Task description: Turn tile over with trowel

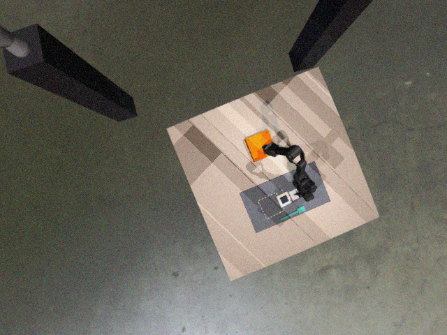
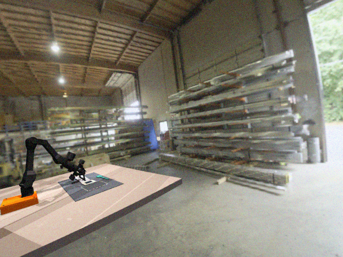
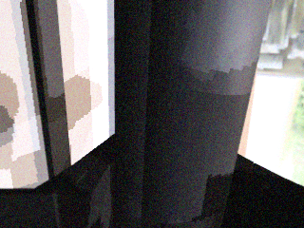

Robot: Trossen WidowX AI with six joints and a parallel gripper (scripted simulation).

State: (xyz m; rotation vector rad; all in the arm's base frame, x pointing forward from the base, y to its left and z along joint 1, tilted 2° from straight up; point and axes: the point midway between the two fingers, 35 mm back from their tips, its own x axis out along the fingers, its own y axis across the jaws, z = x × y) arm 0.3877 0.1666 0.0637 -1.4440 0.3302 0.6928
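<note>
The gripper point(image 1: 298, 195) is hanging low over the mat point(image 1: 252, 216), beside the tile point(image 1: 283, 199). Its fingers are clamping on the trowel, its pale blade point(image 1: 293, 195) at the tile's edge. A teal tool is lying apart on the mat. The tile is lying flat with its marked side up, at a corner of the dashed outline point(image 1: 267, 197). The step in hand is probably turning the tile over: keep hold of the trowel and move it in so that the blade is reaching under the tile's edge
</note>
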